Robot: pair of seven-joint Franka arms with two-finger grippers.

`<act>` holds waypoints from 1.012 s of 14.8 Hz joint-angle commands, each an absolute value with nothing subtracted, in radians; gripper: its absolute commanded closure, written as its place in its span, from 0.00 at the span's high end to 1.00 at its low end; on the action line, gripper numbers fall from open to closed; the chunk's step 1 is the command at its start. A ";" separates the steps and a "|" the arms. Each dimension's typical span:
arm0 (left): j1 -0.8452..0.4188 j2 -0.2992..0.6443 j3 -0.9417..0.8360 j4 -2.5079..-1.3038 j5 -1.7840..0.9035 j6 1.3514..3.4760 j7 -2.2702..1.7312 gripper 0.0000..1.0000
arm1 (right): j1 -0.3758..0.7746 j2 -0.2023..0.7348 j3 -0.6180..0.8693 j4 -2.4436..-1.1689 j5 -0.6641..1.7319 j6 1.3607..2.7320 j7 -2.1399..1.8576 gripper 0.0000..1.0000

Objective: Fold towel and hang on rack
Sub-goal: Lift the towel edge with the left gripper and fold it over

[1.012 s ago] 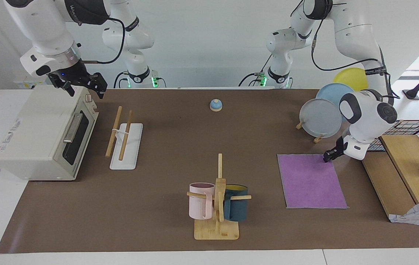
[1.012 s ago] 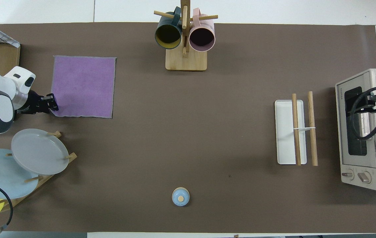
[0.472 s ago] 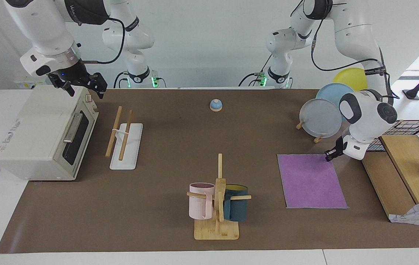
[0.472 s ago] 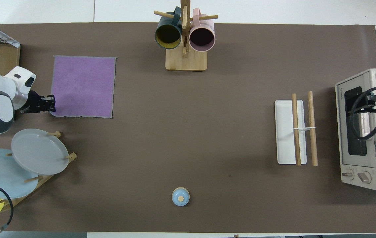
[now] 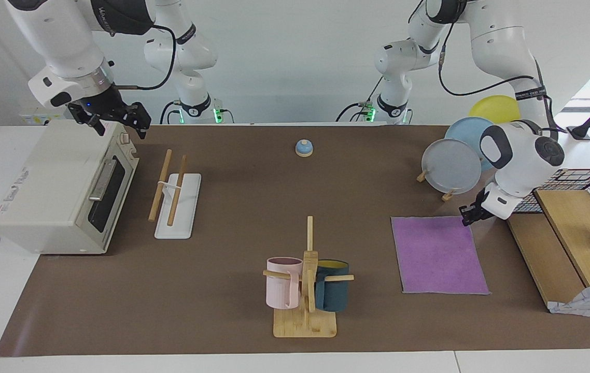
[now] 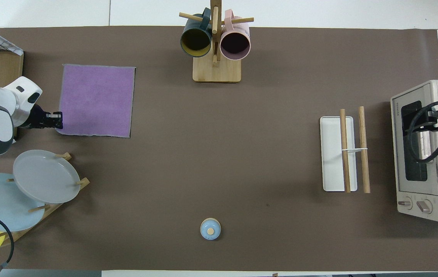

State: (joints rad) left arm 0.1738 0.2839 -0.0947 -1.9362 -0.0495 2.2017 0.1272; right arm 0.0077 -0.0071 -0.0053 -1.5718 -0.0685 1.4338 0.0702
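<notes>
Oven (image 5: 61,191) sits at right arm's end of table; right gripper (image 5: 116,120) hangs over the middle of its door-side top edge, fingers spread, nothing between them. Arm waits.

Towel (image 5: 437,255) lies flat, purple face up, unfolded, at left arm's end, directly under and just fwd of left gripper (image 5: 468,215). That gripper is low over the towel corner nearest the robots, by the plate stand (image 5: 450,166); contact w/ cloth not clear, finger gap cannot be told.

Rack (image 5: 177,199) stands bare beside oven, below right gripper's level, well apart from towel.
</notes>
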 commanded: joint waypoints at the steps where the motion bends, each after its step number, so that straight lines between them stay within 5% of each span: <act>1: 0.120 0.227 -0.094 -1.907 -0.048 2.128 0.158 0.00 | 0.002 -0.011 -0.006 -1.577 -0.051 1.427 0.048 1.00; 9: -0.201 0.155 -0.095 -1.948 0.187 2.123 0.158 0.00 | 0.002 -0.012 -0.006 -1.577 -0.051 1.427 0.048 1.00; 14: -0.236 0.144 -0.094 -2.072 0.245 2.197 0.152 0.00 | 0.002 -0.012 -0.006 -1.577 -0.051 1.427 0.048 1.00; 15: -0.236 0.144 -0.095 -2.080 0.244 2.201 0.144 0.06 | 0.002 -0.012 -0.006 -1.577 -0.051 1.427 0.048 1.00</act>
State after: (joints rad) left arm -0.2312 0.1803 -0.1060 -2.0322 0.2228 2.1709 0.1462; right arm 0.0077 -0.0071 -0.0053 -1.5718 -0.0685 1.4338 0.0702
